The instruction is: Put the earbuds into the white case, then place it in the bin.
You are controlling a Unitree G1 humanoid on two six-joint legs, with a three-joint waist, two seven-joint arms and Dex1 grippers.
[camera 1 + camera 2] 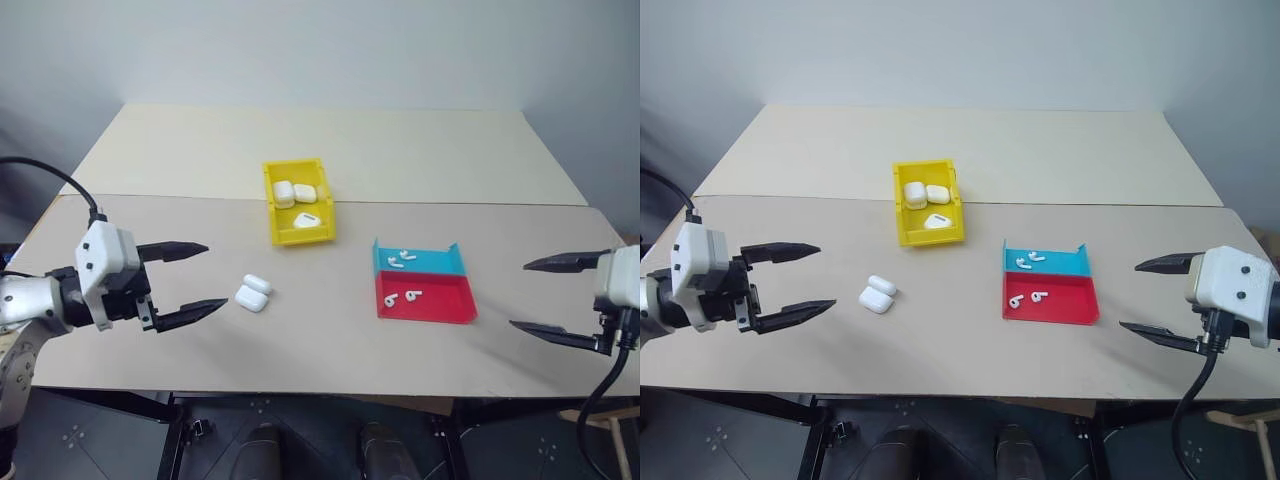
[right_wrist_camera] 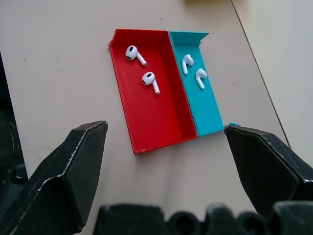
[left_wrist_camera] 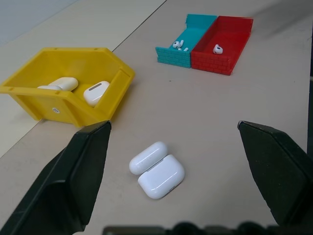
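Tiny glossy white earbuds (image 2: pixel 142 69) sit loose in red-and-blue shallow tray (image 2: pixel 151 129). Small glossy white case (image 3: pixel 157 169) lies lid-open on table, near yellow plastic bin (image 1: pixel 283 236). My left gripper (image 1: pixel 186 283) and right gripper (image 1: pixel 1155 298) both spread wide, empty. Nothing started, I reckon; next, pinch one bud carefully.

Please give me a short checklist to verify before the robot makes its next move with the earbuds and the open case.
1. Left claw open, holding nothing: ok.
2. Right claw open, holding nothing: ok.
3. White case lid open, lying on table outside the bin: ok.
4. Earbuds in red and blue tray, none in the case yet: ok.
5. Yellow bin has room: cannot tell; it already holds three other white cases.
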